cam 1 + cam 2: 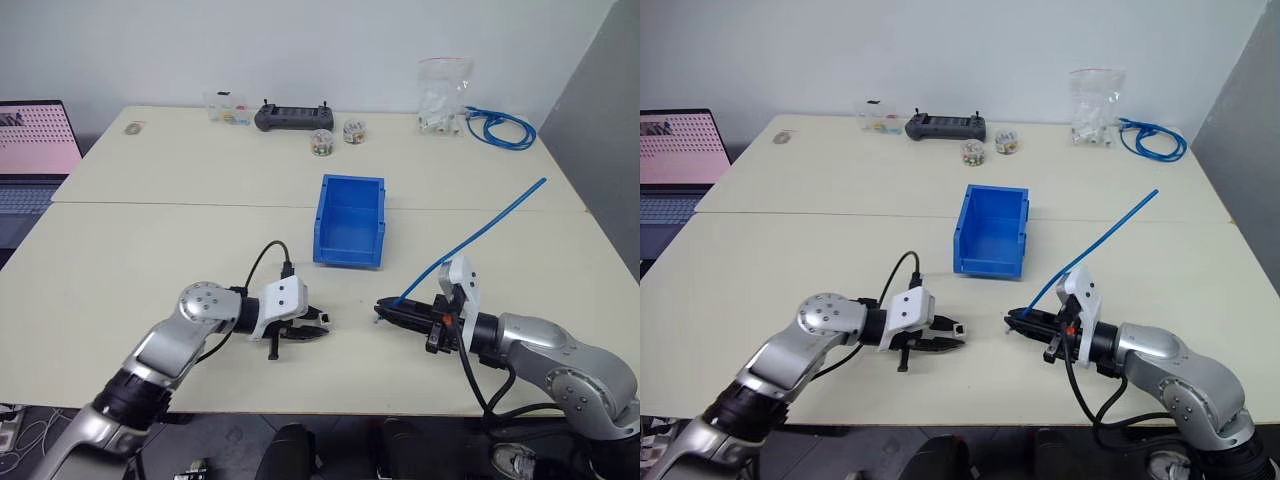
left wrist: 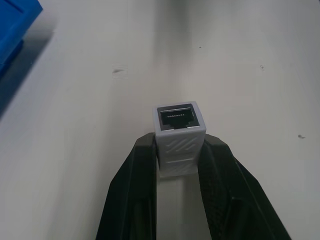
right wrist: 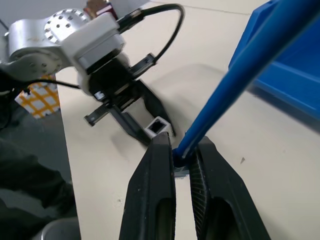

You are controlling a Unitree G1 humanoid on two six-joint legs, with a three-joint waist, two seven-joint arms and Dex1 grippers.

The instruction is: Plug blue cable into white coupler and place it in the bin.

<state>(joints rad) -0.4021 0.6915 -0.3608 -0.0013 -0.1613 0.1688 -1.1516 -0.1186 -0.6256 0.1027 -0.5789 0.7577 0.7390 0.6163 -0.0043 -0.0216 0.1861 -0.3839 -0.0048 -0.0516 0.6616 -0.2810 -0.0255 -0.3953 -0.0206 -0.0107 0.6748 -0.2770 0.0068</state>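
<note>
Low in the left eye frame, the two grippers face each other over the front of the desk (image 1: 150, 240), a bare gap between them. Left of centre, the left gripper (image 1: 318, 324) points toward the right with its fingers (image 2: 135, 185) clenched on the coupler (image 2: 179, 131); the coupler's dark socket end sticks out past the fingertips, facing the other gripper. Right of centre, the right gripper (image 1: 384, 308) points toward the left, its fingers (image 3: 159, 175) grasping the cable (image 1: 480, 232) close to its lower end. From there the cable rises stiffly toward the upper right, its free end in the air near the right edge of the frame. In the right wrist picture the coupler sits just beyond the gripped cable end, not touching it. Behind the gap, at the centre of the frame, the bin (image 1: 350, 222) stands on the desk with its open top up and nothing visible inside it.
</note>
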